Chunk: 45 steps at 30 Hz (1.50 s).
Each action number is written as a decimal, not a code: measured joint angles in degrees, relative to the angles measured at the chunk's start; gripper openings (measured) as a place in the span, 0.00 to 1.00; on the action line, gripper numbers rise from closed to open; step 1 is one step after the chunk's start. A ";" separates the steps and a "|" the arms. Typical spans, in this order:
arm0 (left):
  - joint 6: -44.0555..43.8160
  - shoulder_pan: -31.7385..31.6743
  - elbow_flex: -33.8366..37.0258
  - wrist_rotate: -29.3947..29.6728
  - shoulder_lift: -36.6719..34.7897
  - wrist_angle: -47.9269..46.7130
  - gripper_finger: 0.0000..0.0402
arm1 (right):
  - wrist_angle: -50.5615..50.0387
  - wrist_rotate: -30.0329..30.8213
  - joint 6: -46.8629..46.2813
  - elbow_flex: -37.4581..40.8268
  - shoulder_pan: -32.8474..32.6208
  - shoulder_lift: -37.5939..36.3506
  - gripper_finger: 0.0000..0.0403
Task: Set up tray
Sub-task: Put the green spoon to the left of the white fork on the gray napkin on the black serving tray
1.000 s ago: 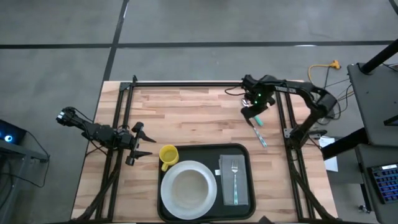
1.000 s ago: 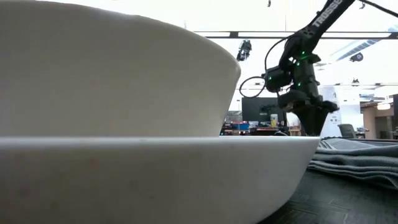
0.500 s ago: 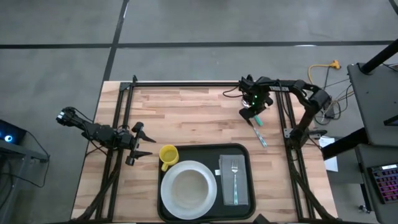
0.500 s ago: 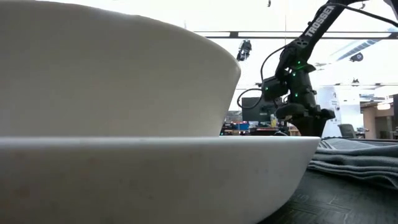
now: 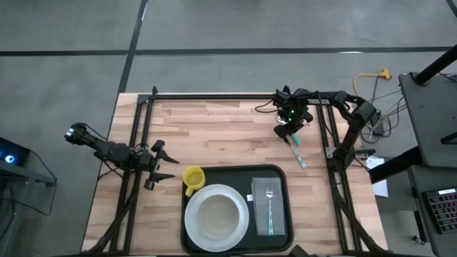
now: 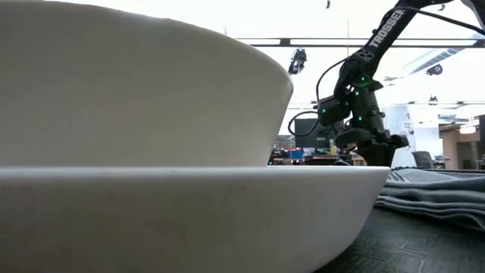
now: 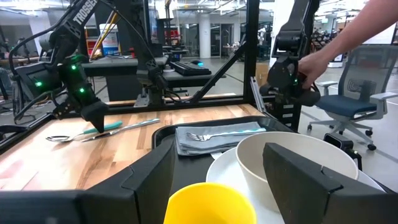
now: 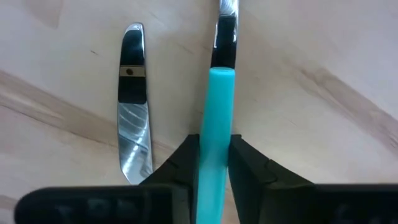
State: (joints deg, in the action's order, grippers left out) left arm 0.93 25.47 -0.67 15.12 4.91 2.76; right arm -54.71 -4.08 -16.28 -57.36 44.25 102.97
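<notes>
A teal-handled utensil (image 5: 297,148) lies on the wooden table, right of centre and beyond the black tray (image 5: 235,168). My right gripper (image 5: 288,130) stands over its handle, pointing down and shut on it. A plain metal utensil (image 8: 132,106) lies beside it. The tray carries a white plate with a bowl (image 5: 216,214) and a grey napkin with a fork (image 5: 269,203). A yellow cup (image 5: 193,178) stands at the tray's far left corner. My left gripper (image 5: 166,163) waits open and level at the table's left, facing the cup (image 7: 205,202). My right gripper pinches the utensil's teal handle (image 8: 214,140) between its two fingers (image 8: 249,168), one on each long side. The fingers come from above, pointing down, and lie across the handle. The utensil lies flat on the table, its metal part (image 8: 226,25) stretching away from the fingers.
Black frame rails (image 5: 214,96) run along the table's far edge and both sides. Bare wood lies between the tray and the far rail. In the low view the bowl (image 6: 136,98) fills the foreground. Beyond the table, a person's hand (image 7: 320,59) rests on another arm.
My right gripper has sunk toward the table, down onto the teal-handled utensil, with its arm folding a little lower. The utensil has stayed where it lay.
</notes>
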 joint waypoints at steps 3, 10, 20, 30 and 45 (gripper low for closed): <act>0.00 0.01 0.00 0.01 0.00 -0.02 0.56 | -0.15 0.18 -1.27 0.07 0.00 -0.57 0.12; 0.00 -0.01 0.00 0.01 0.00 0.00 0.56 | -1.34 -0.20 -7.25 0.07 0.07 -4.78 0.13; 0.00 -0.01 0.00 0.02 0.00 0.00 0.56 | -5.18 -3.74 -20.65 0.09 -4.73 -12.60 0.14; 0.00 0.01 0.00 0.01 0.00 0.00 0.56 | -6.83 -5.05 -40.78 0.09 -16.61 -19.07 0.14; 0.00 0.00 0.00 0.00 0.00 -0.02 0.56 | -5.81 -5.16 -66.86 0.09 -40.67 -19.65 0.14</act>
State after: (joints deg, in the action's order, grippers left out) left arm 0.93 25.47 -0.67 15.12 4.91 2.75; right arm -60.51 -9.23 -83.14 -57.28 3.58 83.32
